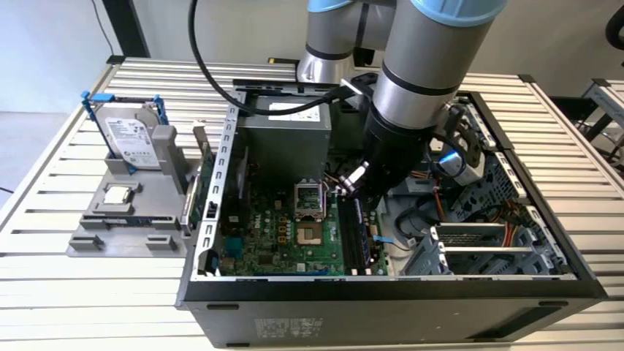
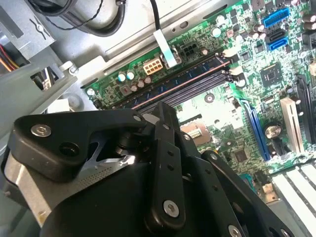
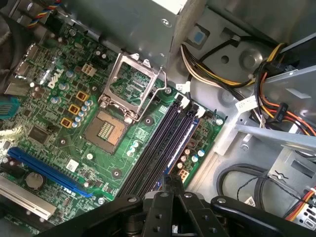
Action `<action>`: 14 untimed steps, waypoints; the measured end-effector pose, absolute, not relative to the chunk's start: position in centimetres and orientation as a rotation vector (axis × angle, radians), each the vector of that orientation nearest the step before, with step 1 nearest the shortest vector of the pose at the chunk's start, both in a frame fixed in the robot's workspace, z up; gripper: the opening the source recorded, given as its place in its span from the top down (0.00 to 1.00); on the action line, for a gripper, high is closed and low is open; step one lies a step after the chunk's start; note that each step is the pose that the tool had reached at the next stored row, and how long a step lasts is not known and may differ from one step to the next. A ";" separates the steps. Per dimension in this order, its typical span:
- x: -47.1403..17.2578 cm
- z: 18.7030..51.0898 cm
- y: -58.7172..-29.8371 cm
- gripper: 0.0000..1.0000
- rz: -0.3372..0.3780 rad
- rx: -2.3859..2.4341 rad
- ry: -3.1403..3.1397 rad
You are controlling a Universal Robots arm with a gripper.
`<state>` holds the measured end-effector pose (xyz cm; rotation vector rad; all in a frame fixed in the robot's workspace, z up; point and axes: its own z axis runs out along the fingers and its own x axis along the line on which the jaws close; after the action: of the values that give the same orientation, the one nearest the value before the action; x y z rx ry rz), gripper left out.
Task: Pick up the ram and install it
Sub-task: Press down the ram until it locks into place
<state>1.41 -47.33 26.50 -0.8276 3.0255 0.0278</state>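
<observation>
Your gripper (image 1: 357, 191) sits low over the motherboard's memory slots (image 3: 163, 143), presumably seating the ram; jaw state I cannot tell.

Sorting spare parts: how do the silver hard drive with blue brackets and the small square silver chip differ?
The silver hard drive with blue brackets stands upright; the small square silver chip lies flat. The drive is larger and oblong, the chip square. Both rest on the grey holder.
</observation>
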 end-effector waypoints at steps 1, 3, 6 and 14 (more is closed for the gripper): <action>1.4 26.5 -47.3 1.00 0.028 -0.841 3.022; 1.4 26.5 -47.3 1.00 0.028 -0.868 3.014; 1.4 26.5 -47.3 1.00 0.029 -0.927 2.997; 1.4 26.5 -47.3 1.00 0.031 -1.069 2.950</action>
<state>1.42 -47.33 26.50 -1.0695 2.9497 0.0307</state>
